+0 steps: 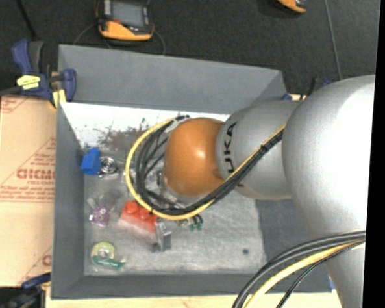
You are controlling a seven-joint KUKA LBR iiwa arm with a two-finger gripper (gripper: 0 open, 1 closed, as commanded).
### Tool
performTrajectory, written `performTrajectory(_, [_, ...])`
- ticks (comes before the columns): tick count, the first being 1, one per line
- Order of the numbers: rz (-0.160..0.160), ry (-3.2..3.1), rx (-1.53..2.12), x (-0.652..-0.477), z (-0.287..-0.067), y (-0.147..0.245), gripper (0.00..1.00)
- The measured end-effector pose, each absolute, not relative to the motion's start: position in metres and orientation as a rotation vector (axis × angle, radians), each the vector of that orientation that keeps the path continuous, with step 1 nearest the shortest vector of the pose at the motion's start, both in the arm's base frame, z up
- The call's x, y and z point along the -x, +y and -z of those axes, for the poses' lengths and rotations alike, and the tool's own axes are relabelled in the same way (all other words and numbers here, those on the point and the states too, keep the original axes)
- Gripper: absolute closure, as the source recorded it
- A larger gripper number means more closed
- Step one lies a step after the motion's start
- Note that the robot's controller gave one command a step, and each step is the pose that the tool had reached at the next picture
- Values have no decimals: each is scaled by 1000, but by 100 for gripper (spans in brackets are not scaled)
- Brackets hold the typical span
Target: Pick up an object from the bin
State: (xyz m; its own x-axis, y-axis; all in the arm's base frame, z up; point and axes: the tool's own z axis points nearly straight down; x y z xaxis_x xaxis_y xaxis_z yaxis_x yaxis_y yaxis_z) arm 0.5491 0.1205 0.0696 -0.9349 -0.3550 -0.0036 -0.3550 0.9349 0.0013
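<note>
Pincer (162,237) low in bin (184,84), just beside red block (135,213). Wide or narrow: cannot tell. Blue piece (90,161) and tape roll (105,254) lie apart.

Bin (66,194): grey sheet metal, matt; walls smooth, floor paler w/ dark specks & scuffs nr the back. Orange cover (189,156) on wrist: hard, smooth, glossy, soft highlight. Arm shell (323,145): silver-grey, smooth, satin sheen. Cables (140,155): black & yellow sheaths, smooth, slightly shiny, prob. rubber or plastic. Blue block (90,161): opaque plastic, matt. Red piece (135,213): plastic, bright, semi-gloss. Clear item (100,213) w/ purple bits: see-through plastic, shiny. Tape roll (105,254): translucent, glossy, green-tinged edge.
</note>
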Motion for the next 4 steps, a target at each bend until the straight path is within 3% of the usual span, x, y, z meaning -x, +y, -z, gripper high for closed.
performTrajectory(1, [2,3041,790,-519,-70,88,0])
performTrajectory(2, [-2,3004,899,-534,-71,142,0])
performTrajectory(3, [-2,3009,892,-533,-70,141,100])
performTrajectory(4, [0,2914,1150,-517,-187,160,100])
